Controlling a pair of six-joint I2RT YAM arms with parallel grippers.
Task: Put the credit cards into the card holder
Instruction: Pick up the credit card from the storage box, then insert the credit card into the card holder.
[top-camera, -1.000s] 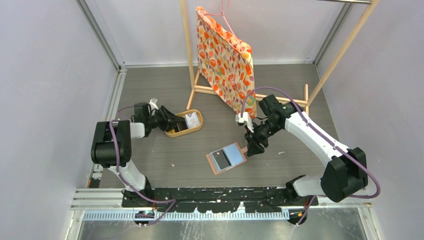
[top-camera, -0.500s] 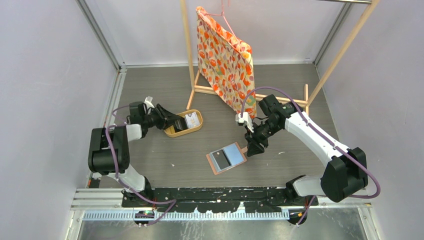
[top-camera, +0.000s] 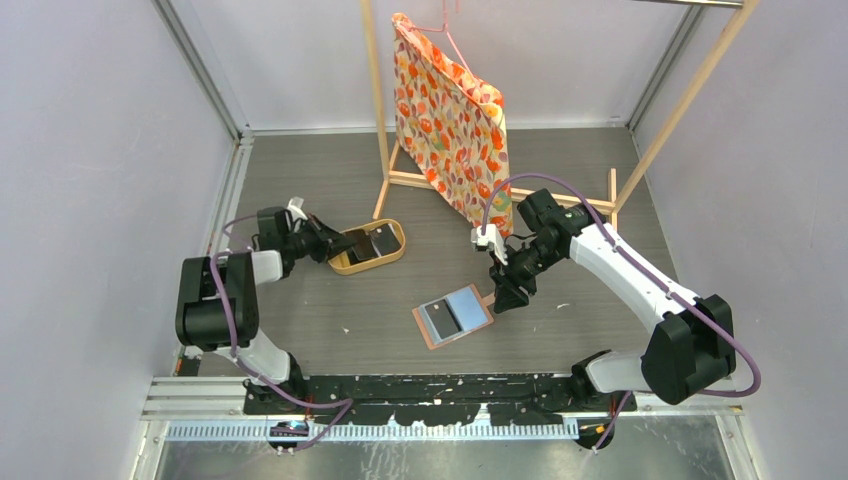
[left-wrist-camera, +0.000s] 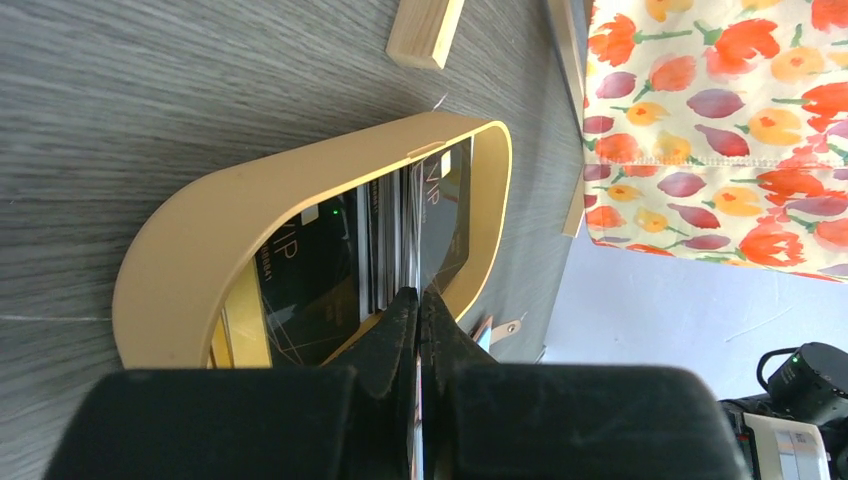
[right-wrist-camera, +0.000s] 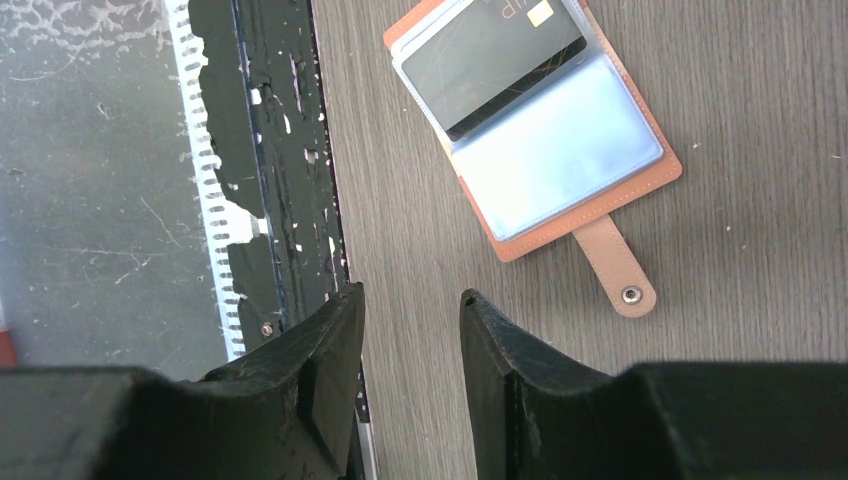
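Counter (top-camera: 330, 180): grey wood-grain, pale walls on three sides; a floral bag (top-camera: 447, 120) hangs on a wooden rack (top-camera: 380, 100) at the back.
Tray (left-wrist-camera: 250, 210): oval, tan, on the counter left of centre, near the rack's foot.
Cards (left-wrist-camera: 310, 270): dark, stacked inside the tray; "VIP" lettering legible.
Left pincer (left-wrist-camera: 418, 297): reaches into the tray from the left, fingers pressed together on one card (left-wrist-camera: 421, 220), which shows edge-on.
Holder (right-wrist-camera: 560, 160): lies open and flat near the counter's centre, well apart from the tray, snap tab toward the right arm.
Black card (right-wrist-camera: 495, 65): sits in the holder's pocket away from the tab.
Right pincer (right-wrist-camera: 410, 295): above the counter just beside the tab, fingers apart.
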